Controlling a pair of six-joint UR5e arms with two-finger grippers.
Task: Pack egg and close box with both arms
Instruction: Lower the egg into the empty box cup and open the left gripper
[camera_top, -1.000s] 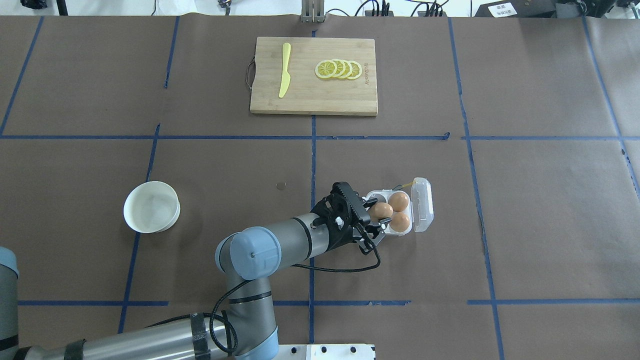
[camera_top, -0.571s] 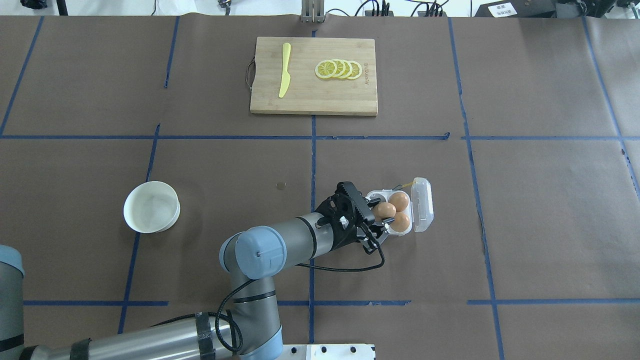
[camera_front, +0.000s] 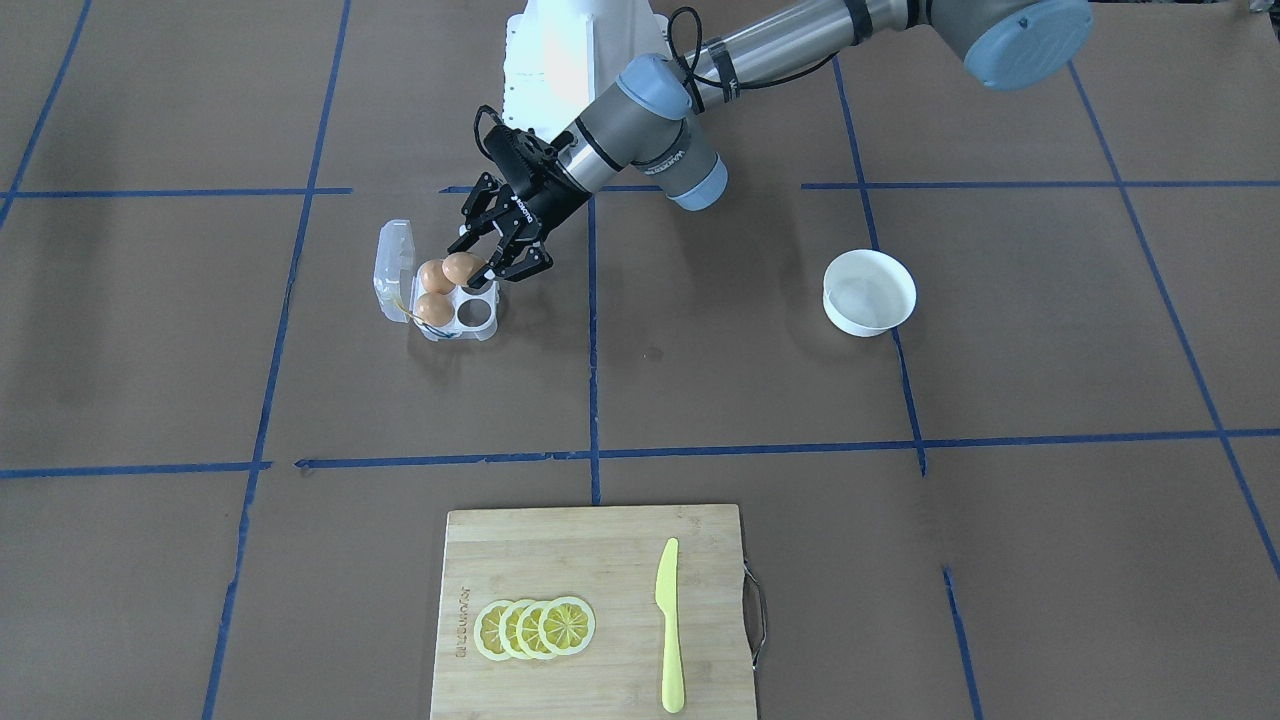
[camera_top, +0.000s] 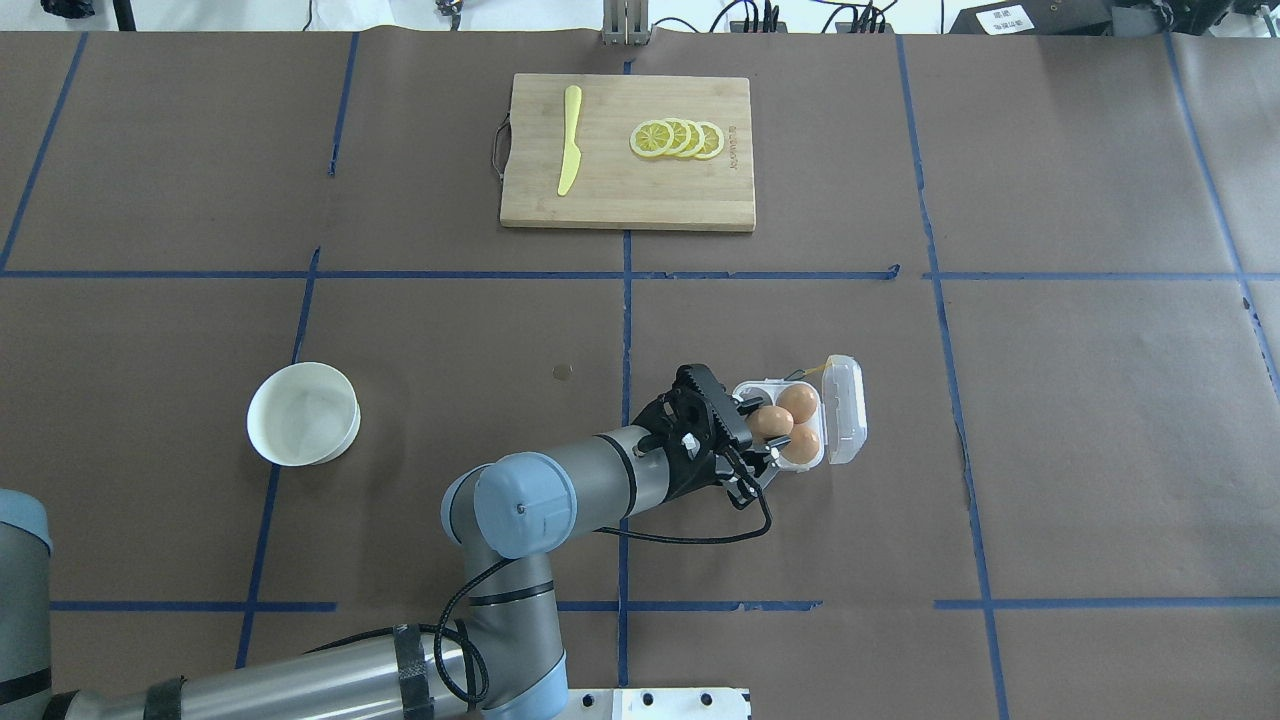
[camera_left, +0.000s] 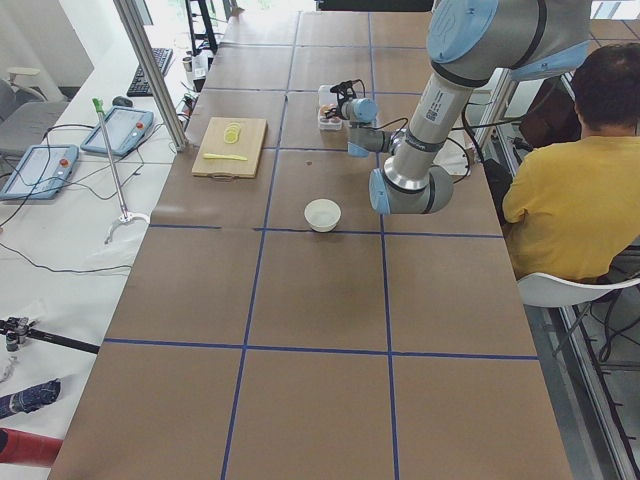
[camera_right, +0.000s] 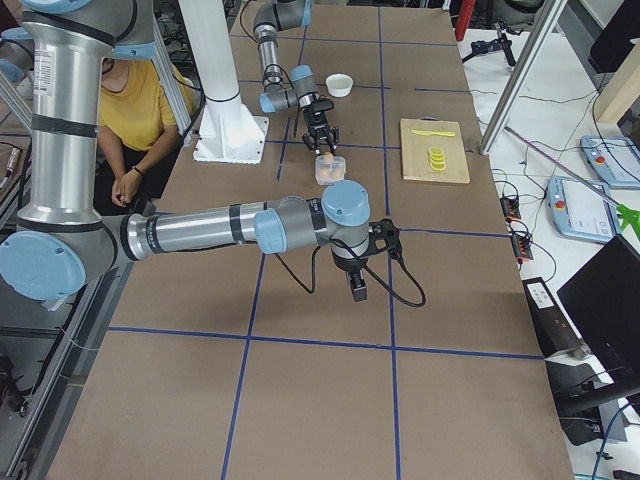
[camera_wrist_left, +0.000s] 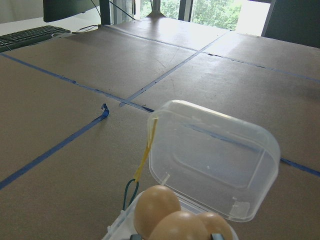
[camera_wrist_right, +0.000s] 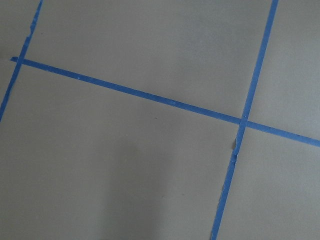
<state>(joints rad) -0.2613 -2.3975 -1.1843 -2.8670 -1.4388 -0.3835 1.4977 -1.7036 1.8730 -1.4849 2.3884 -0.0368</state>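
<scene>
The egg (camera_top: 768, 420) is small, smooth and orange-brown, same look as the two other eggs (camera_top: 799, 403) already sitting in the box (camera_top: 846, 410). The box is clear plastic with four round cells and a yellow band at its far corner. The lid is open and stands up along the box's right edge, inner face towards the gripper. The two seated eggs fill the cells next to the lid. The far cell on the robot's left (camera_front: 478, 314) is empty.

The egg is at the box, over the near cell on the robot's left, just beside both seated eggs. Cannot tell if it rests in the cell or hangs just above. From overhead its long axis runs roughly left to right, more lying than upright. Which end is blunt is not readable.

The left gripper (camera_top: 757, 432) is clenched on the egg, one black finger either side. The left arm (camera_top: 560, 490) comes in low from the near left. Its elbow is bent, the forearm runs rightwards and the wrist tips down at the box.

The right arm (camera_right: 200, 228) reaches out over bare table well apart from the box. The right gripper (camera_right: 358, 287) points down, but cannot tell whether it is released or clenched. A white bowl (camera_top: 303, 414) sits well to the left.
</scene>
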